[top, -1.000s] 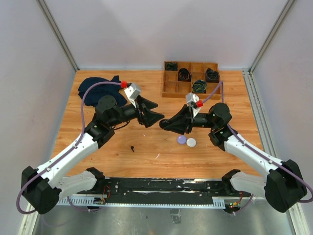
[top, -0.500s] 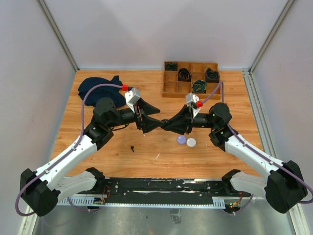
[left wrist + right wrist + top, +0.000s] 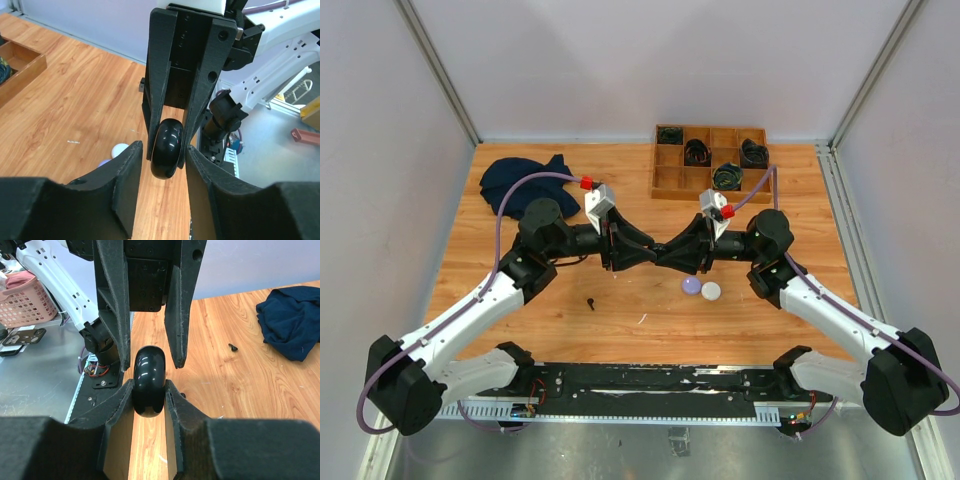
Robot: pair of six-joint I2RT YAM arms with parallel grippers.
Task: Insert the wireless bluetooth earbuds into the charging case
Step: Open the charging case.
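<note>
My right gripper (image 3: 668, 254) is shut on a glossy black round charging case (image 3: 148, 379) and holds it on edge above the table's middle. My left gripper (image 3: 652, 252) is open and faces it tip to tip. Its fingers (image 3: 125, 170) stand on either side of the case (image 3: 167, 147) with small gaps. A tiny black earbud (image 3: 590, 301) lies on the table to the front left, and it also shows in the right wrist view (image 3: 232, 346). A pale purple round case (image 3: 692, 285) and a white round case (image 3: 711, 291) lie side by side just below the right gripper.
A wooden compartment tray (image 3: 672, 176) with coiled black cables stands at the back right. A crumpled navy cloth (image 3: 525, 178) lies at the back left. A small white fleck (image 3: 642, 319) lies near the front; I cannot tell what it is.
My left gripper has moved slightly toward the front, and its open fingers now straddle the black case. The right gripper has held still with the case.
</note>
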